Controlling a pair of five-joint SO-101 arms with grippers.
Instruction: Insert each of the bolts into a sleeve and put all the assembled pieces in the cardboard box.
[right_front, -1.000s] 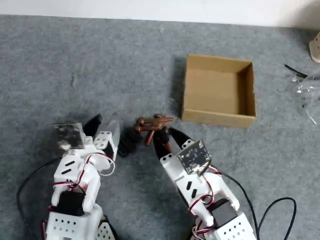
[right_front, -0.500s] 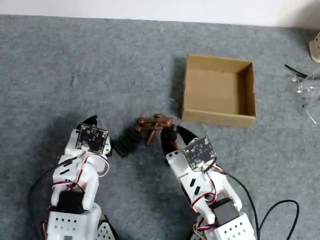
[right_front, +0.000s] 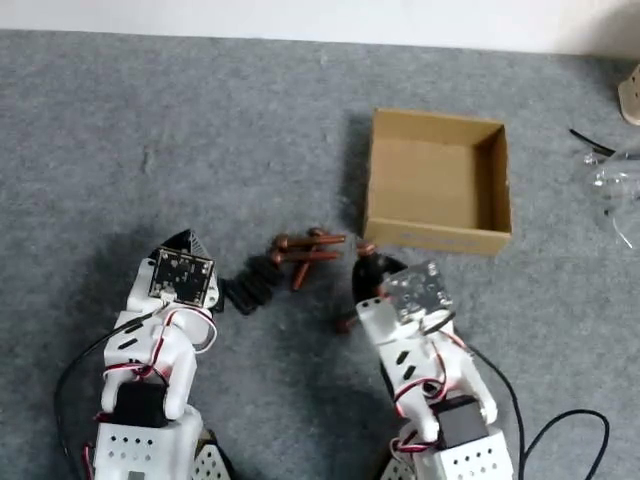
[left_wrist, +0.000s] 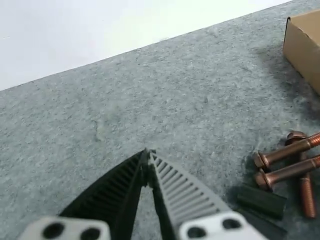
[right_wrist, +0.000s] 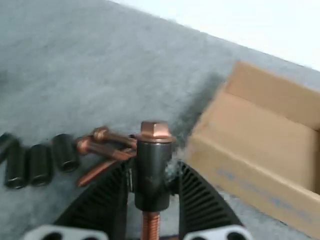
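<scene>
A grey felt mat covers the table (right_front: 120, 130), and a white wall runs along its far edge. The right claw (right_wrist: 152, 175) is closed on a black sleeve (right_wrist: 150, 157) with a copper bolt (right_wrist: 155, 130) pushed through it. The bolt's hexagonal head is at the end toward the cardboard box (right_front: 437, 180), and the shank sticks out of the other end. Gripping the sleeve rather than the bolt probably keeps the pair from sliding apart. In the high view this assembled piece is just beside the box's near wall, between it and the loose bolts (right_front: 305, 250). That looks like a good spot for lifting it over the rim. No finished piece lies in the box yet. One loose bolt lies apart, partly under the right claw, and the other three lie in a small heap, touching one another. The spare sleeves (right_front: 250, 288) lie in a row just beside them, on the left arm's side, so each kind of part is within easy reach of one arm. The left claw (left_wrist: 148, 162) is pinched together with nothing in it. It sits low over the mat near the spare sleeves, not touching them.
</scene>
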